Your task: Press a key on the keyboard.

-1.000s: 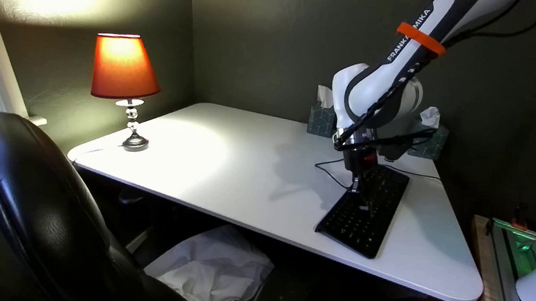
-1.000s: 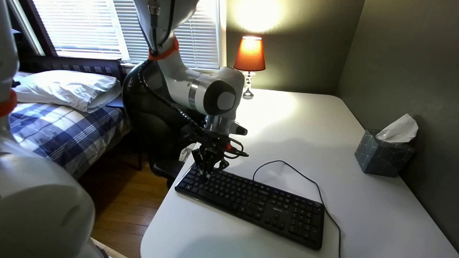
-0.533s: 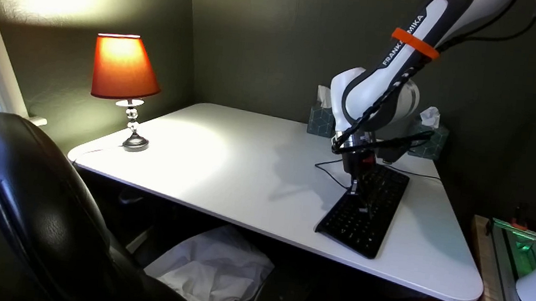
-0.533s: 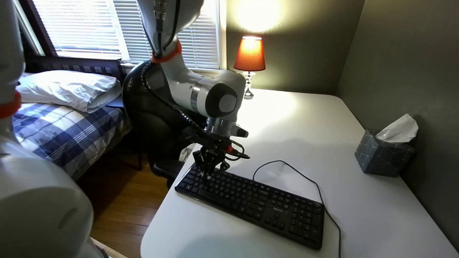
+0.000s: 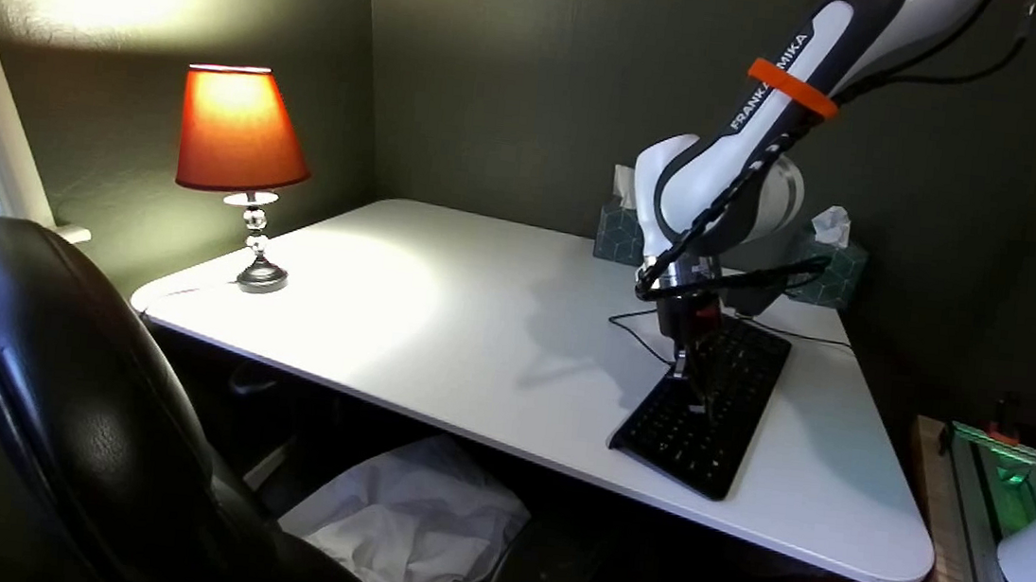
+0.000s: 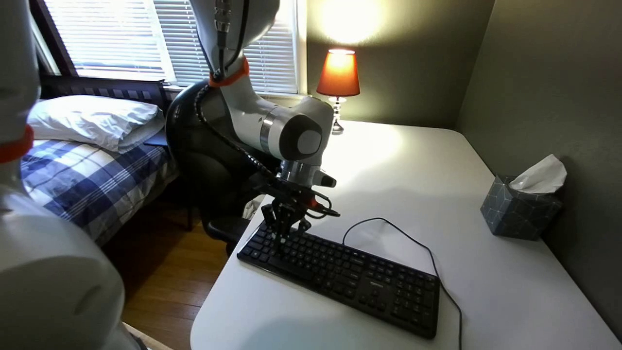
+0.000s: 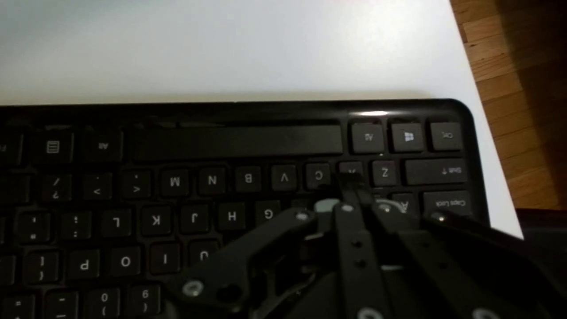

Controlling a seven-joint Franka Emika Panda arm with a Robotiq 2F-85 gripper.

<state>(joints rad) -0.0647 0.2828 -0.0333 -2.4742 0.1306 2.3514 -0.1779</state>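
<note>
The arm [image 5: 725, 164] slopes down to a closed gripper [image 7: 352, 179].

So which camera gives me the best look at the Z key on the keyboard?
The wrist view: there the Z key shows up close, uncovered, with a readable letter. Both exterior views show the keyboard, but from farther off, and I can't pick out that key.

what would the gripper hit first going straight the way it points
Most likely the keyboard, at or near the key between Z and C; depth is unclear, so the gripper may already be touching it.
</note>
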